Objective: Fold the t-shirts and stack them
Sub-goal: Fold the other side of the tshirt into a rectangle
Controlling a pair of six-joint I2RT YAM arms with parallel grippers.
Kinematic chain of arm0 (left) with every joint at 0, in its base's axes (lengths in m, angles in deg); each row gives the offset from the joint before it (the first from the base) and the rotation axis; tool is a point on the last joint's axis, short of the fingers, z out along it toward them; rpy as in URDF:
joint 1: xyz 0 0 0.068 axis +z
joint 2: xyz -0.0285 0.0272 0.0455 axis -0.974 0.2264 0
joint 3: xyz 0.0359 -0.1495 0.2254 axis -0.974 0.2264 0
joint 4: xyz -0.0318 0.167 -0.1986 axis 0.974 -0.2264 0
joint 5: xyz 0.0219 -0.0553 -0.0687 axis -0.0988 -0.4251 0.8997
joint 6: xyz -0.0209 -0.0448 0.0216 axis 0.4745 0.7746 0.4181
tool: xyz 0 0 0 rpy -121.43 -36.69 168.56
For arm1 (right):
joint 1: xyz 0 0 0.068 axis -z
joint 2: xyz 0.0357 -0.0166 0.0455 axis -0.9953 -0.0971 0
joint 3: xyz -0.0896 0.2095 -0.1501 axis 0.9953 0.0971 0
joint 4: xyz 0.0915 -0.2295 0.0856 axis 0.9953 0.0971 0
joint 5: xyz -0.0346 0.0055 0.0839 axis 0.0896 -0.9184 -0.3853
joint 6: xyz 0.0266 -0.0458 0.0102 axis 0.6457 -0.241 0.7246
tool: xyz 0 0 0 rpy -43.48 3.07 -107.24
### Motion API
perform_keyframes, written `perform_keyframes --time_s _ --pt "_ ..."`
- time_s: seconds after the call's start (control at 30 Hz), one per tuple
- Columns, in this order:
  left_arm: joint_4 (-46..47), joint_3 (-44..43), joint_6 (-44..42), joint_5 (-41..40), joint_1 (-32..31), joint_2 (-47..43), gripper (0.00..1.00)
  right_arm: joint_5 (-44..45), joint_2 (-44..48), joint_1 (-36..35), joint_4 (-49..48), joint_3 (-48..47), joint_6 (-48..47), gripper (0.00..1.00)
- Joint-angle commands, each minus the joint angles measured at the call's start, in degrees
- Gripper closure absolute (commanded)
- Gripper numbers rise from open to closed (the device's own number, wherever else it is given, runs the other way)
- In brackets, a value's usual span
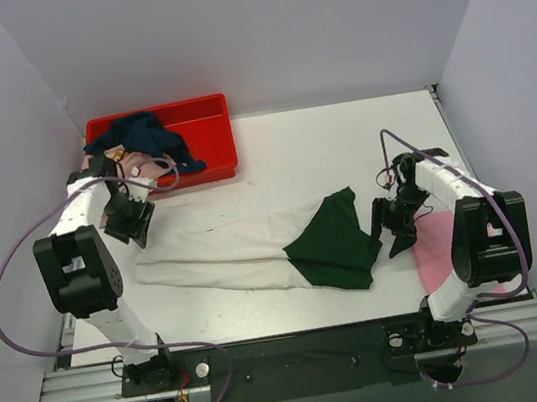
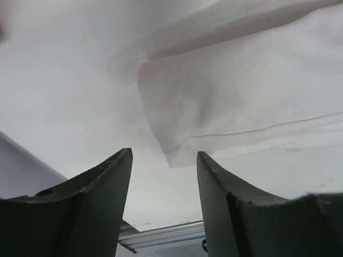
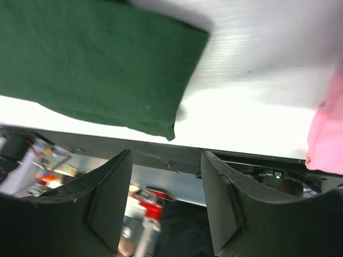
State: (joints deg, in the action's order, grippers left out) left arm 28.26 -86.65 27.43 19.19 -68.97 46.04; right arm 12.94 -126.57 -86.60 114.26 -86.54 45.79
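A white t-shirt [image 1: 219, 259] with a dark green part [image 1: 334, 244] lies folded into a long strip across the middle of the table. My left gripper [image 1: 131, 226] is open and empty just above the strip's left end; its wrist view shows the white corner [image 2: 177, 144] ahead of the fingers. My right gripper [image 1: 390, 225] is open and empty just right of the green part, whose corner [image 3: 161, 120] lies ahead of the fingers. A bright pink t-shirt [image 1: 435, 247] lies flat under the right arm, its edge [image 3: 327, 134] at the right of the wrist view.
A red crate [image 1: 204, 120] at the back left holds a navy t-shirt [image 1: 142, 134] and a dusty pink one [image 1: 142, 167]. The table's near edge and metal rail [image 1: 301, 353] run along the front. Grey walls close in the sides and back.
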Motion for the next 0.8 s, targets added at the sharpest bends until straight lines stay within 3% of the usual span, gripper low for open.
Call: perform_keyframes --time_s 0.0,0.2,0.57,0.67,0.77 --pt "-2.67 -10.66 -4.03 8.43 -1.44 -5.69 0.39 0.02 5.34 5.77 -4.99 2.6 7.28 0.5" --pt "-4.7 -20.44 -3.07 18.73 -11.71 -5.52 0.39 -2.09 -0.61 6.13 -17.84 5.24 14.41 0.49" --pt "2.76 -23.0 3.0 23.31 -34.2 -2.45 0.39 0.98 -8.01 9.21 -23.39 7.26 12.85 0.55" --pt "4.52 -22.82 4.13 26.73 -37.82 -1.22 0.39 -1.04 -8.01 9.47 -25.68 8.58 12.49 0.81" --pt "6.89 -22.82 6.59 30.24 -39.41 0.1 0.38 -3.15 -6.35 9.38 -26.21 9.37 12.4 0.97"
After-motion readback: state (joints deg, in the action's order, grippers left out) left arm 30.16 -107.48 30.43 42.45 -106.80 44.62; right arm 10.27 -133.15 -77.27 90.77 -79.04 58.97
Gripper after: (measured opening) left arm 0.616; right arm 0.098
